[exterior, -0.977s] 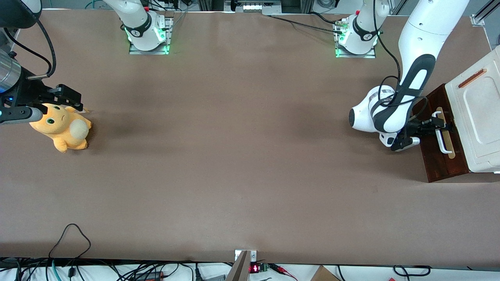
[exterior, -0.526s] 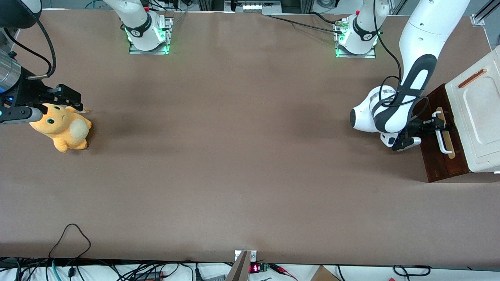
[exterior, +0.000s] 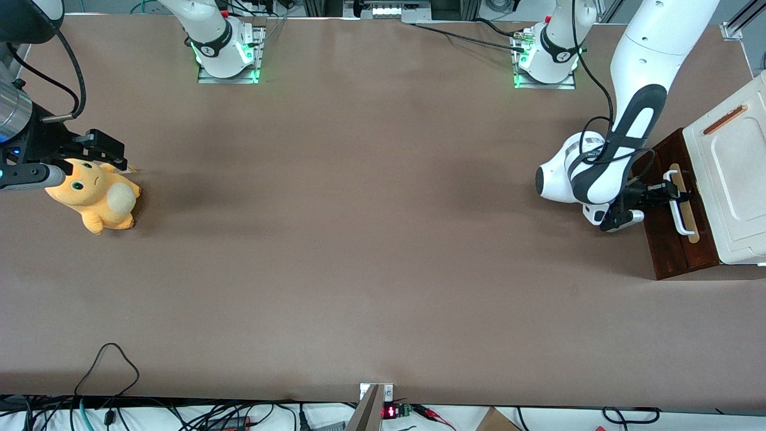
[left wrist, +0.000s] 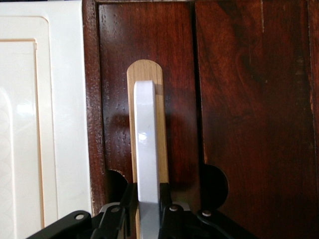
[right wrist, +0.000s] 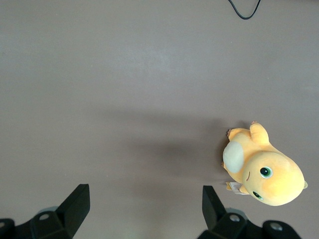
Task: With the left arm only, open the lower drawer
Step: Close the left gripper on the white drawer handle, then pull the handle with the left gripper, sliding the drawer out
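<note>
The lower drawer (exterior: pixel 670 233) is a dark reddish-brown wooden front at the working arm's end of the table, under a white moulded cabinet top (exterior: pixel 733 173). A white U-shaped bar handle (exterior: pixel 679 212) lies over a pale wood strip (left wrist: pixel 149 74) on the drawer (left wrist: pixel 244 99). The left arm (exterior: pixel 637 78) reaches down to it. My gripper (exterior: pixel 669 193) is shut on the handle (left wrist: pixel 147 149), a black finger (left wrist: pixel 128 196) pressed on each side of the bar. No pale inside of the drawer shows.
An orange plush toy (exterior: pixel 96 194) lies toward the parked arm's end of the table, also seen in the right wrist view (right wrist: pixel 261 167). Two arm bases (exterior: pixel 227 48) stand at the table's edge farthest from the front camera. Cables (exterior: pixel 108 371) hang near the front edge.
The wrist and gripper have shifted only slightly at the handle. The drawer front shows no clear movement.
</note>
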You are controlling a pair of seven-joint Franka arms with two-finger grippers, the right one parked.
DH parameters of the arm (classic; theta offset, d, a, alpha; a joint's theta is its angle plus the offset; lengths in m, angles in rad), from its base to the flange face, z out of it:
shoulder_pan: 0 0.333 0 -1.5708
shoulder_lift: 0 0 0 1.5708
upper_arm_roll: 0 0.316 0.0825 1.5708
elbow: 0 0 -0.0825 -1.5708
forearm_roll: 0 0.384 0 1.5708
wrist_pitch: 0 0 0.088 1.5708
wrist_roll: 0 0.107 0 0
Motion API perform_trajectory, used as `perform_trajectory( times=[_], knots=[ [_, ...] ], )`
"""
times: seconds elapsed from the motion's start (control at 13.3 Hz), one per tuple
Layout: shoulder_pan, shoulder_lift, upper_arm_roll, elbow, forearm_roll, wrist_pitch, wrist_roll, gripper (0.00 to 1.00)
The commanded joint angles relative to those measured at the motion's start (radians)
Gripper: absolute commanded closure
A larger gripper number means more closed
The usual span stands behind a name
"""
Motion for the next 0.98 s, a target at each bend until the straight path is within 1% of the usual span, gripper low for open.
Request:
perform_trajectory(
  times=[0.0,0.45,0.9],
  knots=[
    [0.001,-0.002,0.001,0.005,0.021,0.02,-0.006,1.0],
    [-0.029,0.013,-0.014,0.018,0.026,0.055,0.014,1.0],
    [-0.045,0.004,-0.085,0.029,0.02,0.06,0.064,1.0]
  ],
)
